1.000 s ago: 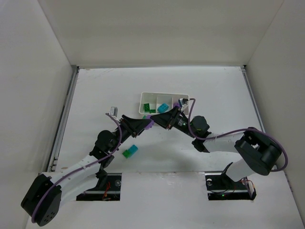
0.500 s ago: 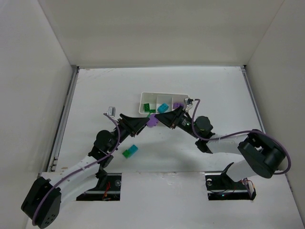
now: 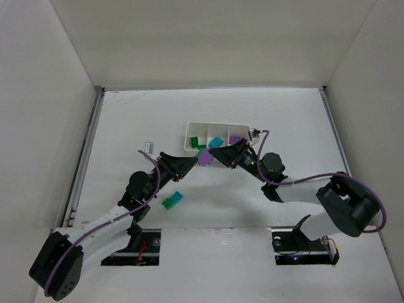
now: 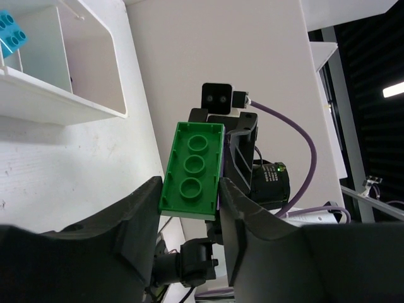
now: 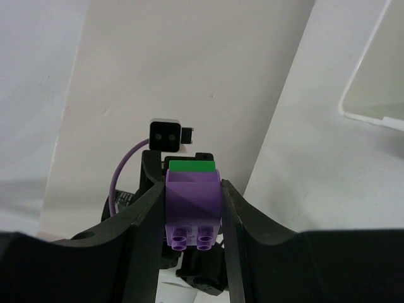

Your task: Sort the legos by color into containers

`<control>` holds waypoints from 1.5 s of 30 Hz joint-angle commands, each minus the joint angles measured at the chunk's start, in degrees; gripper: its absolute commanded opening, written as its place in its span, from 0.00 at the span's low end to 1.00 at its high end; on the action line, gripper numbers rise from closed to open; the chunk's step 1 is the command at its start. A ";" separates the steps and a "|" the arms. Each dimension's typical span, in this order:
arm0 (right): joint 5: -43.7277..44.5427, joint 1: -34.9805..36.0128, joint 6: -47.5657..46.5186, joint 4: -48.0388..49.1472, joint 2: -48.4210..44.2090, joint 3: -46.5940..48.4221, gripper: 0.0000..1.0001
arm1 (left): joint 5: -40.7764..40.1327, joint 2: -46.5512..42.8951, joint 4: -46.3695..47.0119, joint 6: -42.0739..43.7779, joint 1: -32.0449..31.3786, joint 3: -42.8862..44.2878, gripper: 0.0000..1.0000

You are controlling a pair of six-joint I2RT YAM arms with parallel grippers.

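My left gripper point(image 3: 193, 163) and right gripper point(image 3: 214, 155) meet tip to tip just in front of the white tray point(image 3: 218, 125). In the left wrist view my left gripper point(image 4: 189, 192) is shut on a green brick point(image 4: 192, 167). In the right wrist view my right gripper point(image 5: 192, 192) is shut on a purple brick point(image 5: 192, 211), with the green brick point(image 5: 192, 166) right behind it. The two bricks touch and seem joined; from above I see the purple brick point(image 3: 204, 158) between the tips. The tray holds a green brick point(image 3: 194, 141) left, a teal one point(image 3: 216, 141) in the middle and a purple one point(image 3: 235, 138) right.
A joined green and teal brick point(image 3: 172, 201) lies loose on the table in front of my left arm. The tray's corner shows in the left wrist view point(image 4: 63, 101) with a teal brick point(image 4: 11, 30), and its edge shows in the right wrist view point(image 5: 372, 95). White walls enclose the table.
My right arm has drawn back to the right, uncovering the purple brick in the tray's right compartment. More of the held purple brick shows between the two grippers.
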 commanded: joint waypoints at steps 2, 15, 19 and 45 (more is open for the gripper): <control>0.34 -0.70 -1.47 1.82 -1.07 -0.69 0.33 | 0.92 -0.29 3.62 0.73 0.35 0.08 0.31; -8.44 -5.09 -3.05 -0.90 -4.93 -5.08 0.33 | 3.12 0.49 3.18 1.25 4.49 2.36 0.23; -9.24 -5.27 -5.51 -5.20 -7.39 -4.74 0.33 | 3.73 1.55 3.09 2.39 5.01 3.51 0.23; 24.76 -6.06 -36.79 -58.73 -26.47 13.98 0.33 | 3.30 6.83 -14.91 13.46 9.49 16.86 0.22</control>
